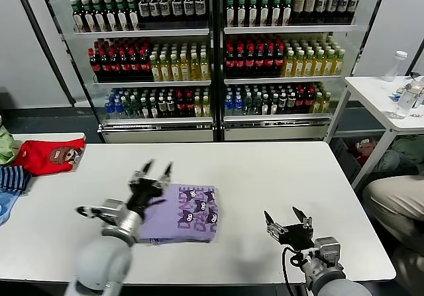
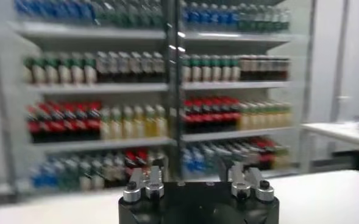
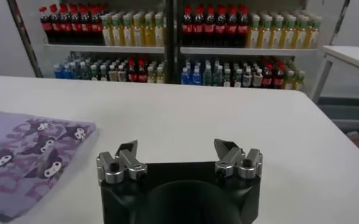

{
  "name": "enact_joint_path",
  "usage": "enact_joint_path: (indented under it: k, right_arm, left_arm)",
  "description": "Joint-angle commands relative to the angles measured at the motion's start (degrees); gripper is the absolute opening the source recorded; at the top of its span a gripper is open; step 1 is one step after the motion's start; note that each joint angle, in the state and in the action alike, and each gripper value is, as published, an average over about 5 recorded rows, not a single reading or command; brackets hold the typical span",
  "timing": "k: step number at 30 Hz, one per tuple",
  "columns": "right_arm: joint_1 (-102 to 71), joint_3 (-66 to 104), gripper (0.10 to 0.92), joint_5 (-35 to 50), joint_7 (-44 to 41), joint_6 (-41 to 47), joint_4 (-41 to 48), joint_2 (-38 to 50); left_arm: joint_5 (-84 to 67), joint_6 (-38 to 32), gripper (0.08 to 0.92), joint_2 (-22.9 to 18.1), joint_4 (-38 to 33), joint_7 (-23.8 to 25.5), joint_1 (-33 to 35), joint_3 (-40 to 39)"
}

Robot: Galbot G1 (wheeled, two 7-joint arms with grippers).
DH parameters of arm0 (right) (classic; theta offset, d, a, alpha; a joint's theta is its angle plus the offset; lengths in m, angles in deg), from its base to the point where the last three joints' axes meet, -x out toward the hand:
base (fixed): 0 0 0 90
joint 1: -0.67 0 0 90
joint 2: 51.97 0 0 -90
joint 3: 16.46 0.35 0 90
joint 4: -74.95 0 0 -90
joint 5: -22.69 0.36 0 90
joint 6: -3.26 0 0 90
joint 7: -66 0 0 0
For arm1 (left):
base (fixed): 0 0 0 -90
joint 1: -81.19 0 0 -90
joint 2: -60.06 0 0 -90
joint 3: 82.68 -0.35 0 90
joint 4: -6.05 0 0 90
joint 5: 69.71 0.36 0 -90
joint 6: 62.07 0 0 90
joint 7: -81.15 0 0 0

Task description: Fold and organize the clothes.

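The lavender T-shirt [image 1: 185, 212] lies folded into a flat rectangle on the white table [image 1: 278, 177], its dark cartoon print facing up. It also shows in the right wrist view [image 3: 27, 158]. My left gripper [image 1: 156, 170] is open and empty, raised above the shirt's far left corner and pointing toward the shelves; its own view [image 2: 197, 176] shows only the drinks fridge ahead. My right gripper [image 1: 287, 218] is open and empty, low over the table's front right, to the right of the shirt [image 3: 178, 152].
A red garment with a bear print [image 1: 50, 155] and a navy-striped garment [image 1: 12, 178] lie at the table's left edge. A glass-door drinks fridge [image 1: 212, 51] stands behind. A second white table [image 1: 387, 100] with bottles is at the right.
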Motion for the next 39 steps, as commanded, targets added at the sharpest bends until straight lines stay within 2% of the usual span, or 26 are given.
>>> enact_joint_path:
  k: [1,5,8,17,23,26,39]
  right_arm:
    - [14.04,-11.57,0.823,3.97,0.83,-0.01,9.05,-2.02]
    - [23.09,-21.52,0.823,10.65,4.47,0.03,15.67,-6.78]
    - [27.69,-27.46,0.823,14.13,7.72,0.06,20.90,-10.55]
    - [29.69,-31.34,0.823,17.65,12.95,0.10,27.43,-14.30]
    - [27.50,-30.08,0.817,20.15,17.02,0.09,27.02,-13.07]
    - [26.90,-29.39,0.765,20.33,16.82,0.06,26.46,-12.84]
    - [26.24,-27.36,0.388,18.11,13.64,-0.11,24.47,-11.59]
  left_arm:
    - [3.79,-9.60,0.675,9.78,3.91,0.87,7.93,19.01]
    - [8.07,-13.09,0.783,5.81,3.15,2.86,11.20,16.98]
    - [8.51,-13.82,0.816,4.07,2.66,3.58,11.69,16.39]
    - [8.58,-14.99,0.823,2.56,3.55,4.01,12.35,16.40]
    - [8.59,-15.56,0.823,1.52,3.80,4.21,12.61,15.48]
    - [8.56,-15.78,0.823,1.36,4.12,4.20,12.59,15.32]
    - [8.55,-16.25,0.823,0.58,3.99,4.16,12.88,15.39]
